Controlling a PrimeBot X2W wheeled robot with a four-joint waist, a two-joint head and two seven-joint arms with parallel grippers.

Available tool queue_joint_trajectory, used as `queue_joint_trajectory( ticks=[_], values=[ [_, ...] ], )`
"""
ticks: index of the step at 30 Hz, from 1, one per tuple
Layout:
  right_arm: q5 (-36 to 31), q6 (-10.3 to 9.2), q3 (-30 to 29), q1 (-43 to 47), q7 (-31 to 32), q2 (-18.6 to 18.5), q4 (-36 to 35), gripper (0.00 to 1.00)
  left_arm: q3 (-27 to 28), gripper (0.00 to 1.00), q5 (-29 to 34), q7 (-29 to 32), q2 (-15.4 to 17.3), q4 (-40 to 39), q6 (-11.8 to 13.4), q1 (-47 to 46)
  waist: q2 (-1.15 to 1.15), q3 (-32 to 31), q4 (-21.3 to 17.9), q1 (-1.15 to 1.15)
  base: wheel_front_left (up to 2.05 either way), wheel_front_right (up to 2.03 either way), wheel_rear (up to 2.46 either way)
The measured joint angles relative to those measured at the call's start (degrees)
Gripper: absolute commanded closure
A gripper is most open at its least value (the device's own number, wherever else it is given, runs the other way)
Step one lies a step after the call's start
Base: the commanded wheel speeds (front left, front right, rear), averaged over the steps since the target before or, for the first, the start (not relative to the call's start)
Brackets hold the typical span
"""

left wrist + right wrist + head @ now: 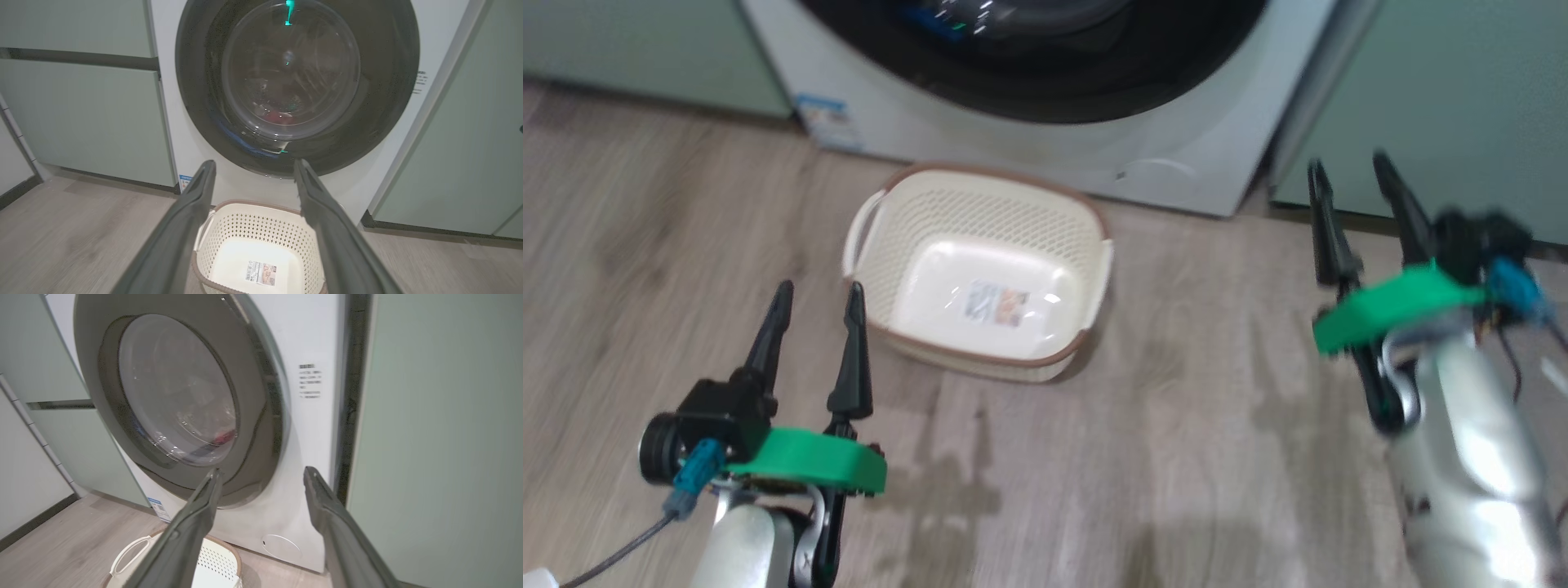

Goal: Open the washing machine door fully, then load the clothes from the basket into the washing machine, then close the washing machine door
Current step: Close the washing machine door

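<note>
Washing machine (1013, 139): its round door (294, 81) looks shut. Check that the latch edge sits flush, and press the rim if not. Basket (980, 216) sits empty just in front, red clothes (278, 116) behind the glass. Left gripper (818, 298) and right gripper (1347, 163) are spread, holding nothing.

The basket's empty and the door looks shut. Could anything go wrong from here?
Possibly. The washing machine door may not be latched: I cannot tell if its right edge sits flush. The basket stands on the floor close before the washing machine, near the open left gripper; a moving arm could knock it.
</note>
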Motion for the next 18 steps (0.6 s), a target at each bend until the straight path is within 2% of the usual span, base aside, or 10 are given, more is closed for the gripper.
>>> queue_joint_trajectory(
  ticks=[10,18],
  values=[
    [1.31,0.0,-0.83,16.83,3.69,1.1,-16.68,0.0,-1.3,0.0,-0.05,1.36,1.0,-0.12,-0.71,3.48,0.0,-4.53,-8.83,0.0,0.0,0.0,0.0],
    [2.26,0.0,0.49,26.4,6.77,1.49,-24.99,0.0,-1.43,0.0,-0.05,2.09,1.51,-1.01,-0.02,6.93,0.0,-8.06,-13.25,0.0,0.0,0.0,0.0]
  ],
)
